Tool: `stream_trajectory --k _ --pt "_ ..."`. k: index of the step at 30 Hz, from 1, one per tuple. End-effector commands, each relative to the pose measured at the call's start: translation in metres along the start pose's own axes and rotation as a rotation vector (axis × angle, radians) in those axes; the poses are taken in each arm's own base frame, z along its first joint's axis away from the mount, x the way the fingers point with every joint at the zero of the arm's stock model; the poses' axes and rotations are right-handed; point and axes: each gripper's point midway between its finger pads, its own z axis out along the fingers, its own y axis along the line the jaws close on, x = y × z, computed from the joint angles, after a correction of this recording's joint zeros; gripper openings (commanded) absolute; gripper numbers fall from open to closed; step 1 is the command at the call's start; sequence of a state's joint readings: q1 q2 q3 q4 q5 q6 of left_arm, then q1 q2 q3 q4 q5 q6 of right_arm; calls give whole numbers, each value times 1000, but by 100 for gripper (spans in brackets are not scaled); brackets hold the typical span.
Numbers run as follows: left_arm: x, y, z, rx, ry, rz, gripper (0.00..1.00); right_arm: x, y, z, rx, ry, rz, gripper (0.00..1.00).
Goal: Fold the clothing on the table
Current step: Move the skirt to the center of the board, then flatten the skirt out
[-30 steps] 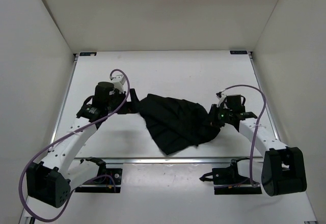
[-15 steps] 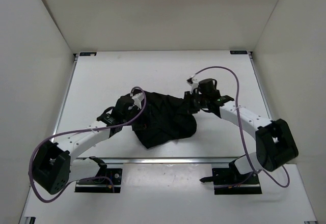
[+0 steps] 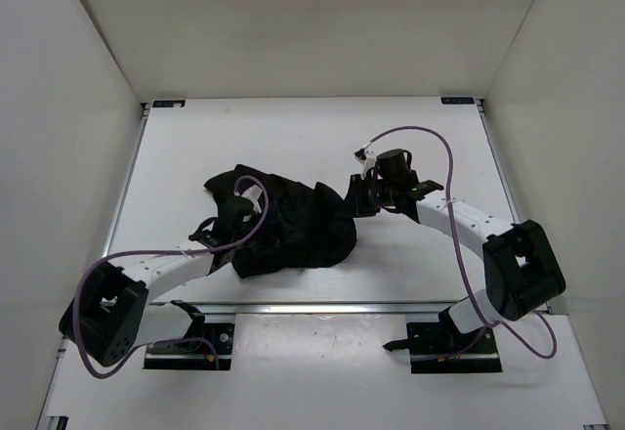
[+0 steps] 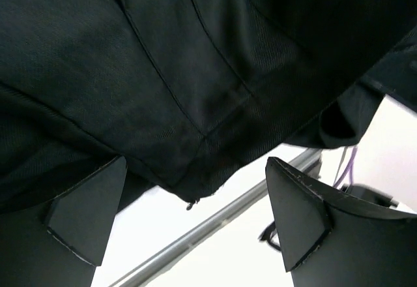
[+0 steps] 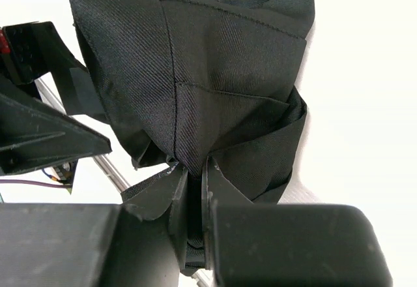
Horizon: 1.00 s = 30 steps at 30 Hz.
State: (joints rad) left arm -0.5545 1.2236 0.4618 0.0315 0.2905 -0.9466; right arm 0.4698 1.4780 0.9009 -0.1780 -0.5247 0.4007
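Mid-fold, the right pincer [image 5: 192, 182] clamps a fold of the black garment [image 3: 293, 225], bunched near the counter's [image 3: 312, 132] front edge. The left pincer [image 4: 195, 215] gapes empty above it; next, that fold likely needs laying flat.

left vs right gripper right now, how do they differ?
Left gripper has its jaws spread wide and grips nothing; right gripper is shut, pinching a fold of the clothing. From above, the left gripper sits over the clothing's left part, while the right gripper is at its right edge. Shared: both are at the clothing on the table.
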Motion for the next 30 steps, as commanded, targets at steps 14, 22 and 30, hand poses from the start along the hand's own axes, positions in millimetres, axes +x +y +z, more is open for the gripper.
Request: stream_trajectory --k 14,22,30 --pt "-8 13 32 -32 -5 -84 37 -21 12 0 -28 -39 -40 0" --pt "-54 -18 33 17 -69 -40 0 -43 -13 -16 48 -46 -61 0" --pt "-138 -65 19 107 -173 72 0 -82 -57 -55 143 -141 -50 1"
